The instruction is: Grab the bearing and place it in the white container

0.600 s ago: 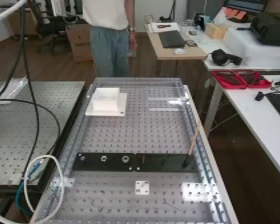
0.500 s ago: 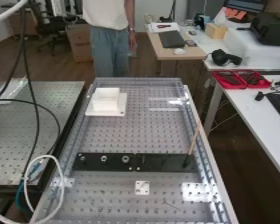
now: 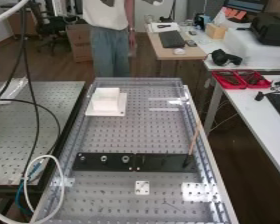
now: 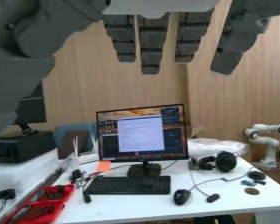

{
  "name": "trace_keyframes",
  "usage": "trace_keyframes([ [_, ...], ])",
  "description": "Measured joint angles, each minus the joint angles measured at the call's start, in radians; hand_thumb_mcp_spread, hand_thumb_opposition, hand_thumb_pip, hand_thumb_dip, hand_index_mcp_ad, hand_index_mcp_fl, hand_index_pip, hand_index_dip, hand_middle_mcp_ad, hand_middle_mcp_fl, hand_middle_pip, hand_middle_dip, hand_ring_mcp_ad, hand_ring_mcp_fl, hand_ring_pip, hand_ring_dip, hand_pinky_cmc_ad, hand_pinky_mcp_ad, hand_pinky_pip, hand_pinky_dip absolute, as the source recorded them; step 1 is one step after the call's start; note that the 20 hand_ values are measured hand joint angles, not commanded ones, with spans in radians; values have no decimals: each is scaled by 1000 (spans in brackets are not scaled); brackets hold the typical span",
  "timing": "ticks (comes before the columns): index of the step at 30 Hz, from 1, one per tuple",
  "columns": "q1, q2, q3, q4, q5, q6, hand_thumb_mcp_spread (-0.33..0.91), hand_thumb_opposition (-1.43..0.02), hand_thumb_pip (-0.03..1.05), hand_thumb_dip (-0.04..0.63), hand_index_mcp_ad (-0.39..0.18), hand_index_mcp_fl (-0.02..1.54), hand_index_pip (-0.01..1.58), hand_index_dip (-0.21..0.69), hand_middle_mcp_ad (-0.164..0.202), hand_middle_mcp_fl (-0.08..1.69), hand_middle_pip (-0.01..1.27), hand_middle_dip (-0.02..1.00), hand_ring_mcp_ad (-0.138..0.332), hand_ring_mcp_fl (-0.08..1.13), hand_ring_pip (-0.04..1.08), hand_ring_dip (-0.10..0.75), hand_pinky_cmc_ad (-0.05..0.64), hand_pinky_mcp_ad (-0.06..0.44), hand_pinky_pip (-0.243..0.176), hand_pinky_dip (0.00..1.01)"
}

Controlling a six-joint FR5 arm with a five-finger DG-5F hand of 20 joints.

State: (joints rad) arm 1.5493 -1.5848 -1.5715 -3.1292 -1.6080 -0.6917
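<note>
No text, label, brand, number or sign can be read — whatever print there may be on the box (image 3: 80, 43), the keyboard (image 4: 127, 185) or the orange notes (image 3: 240, 14) is too small to make out.

Monitor (image 4: 142, 134) on a white desk (image 4: 127, 206), black keyboard (image 4: 129, 185) in front, mouse (image 4: 182, 196) beside it, headphones (image 4: 225, 161), red tray (image 4: 69, 192)
</note>
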Motion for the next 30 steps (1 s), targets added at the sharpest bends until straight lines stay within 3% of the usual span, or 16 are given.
trace_keyframes([
  [9,-1,0,-8,7,1,6,260,-632,246,23,-7,51,87,199,54,131,126,175,152,16,108,65,353,314,-58,305],
  [30,5,-6,-67,45,39,10,265,-646,267,23,-7,56,87,202,73,134,126,175,155,16,112,66,367,311,-75,319],
])
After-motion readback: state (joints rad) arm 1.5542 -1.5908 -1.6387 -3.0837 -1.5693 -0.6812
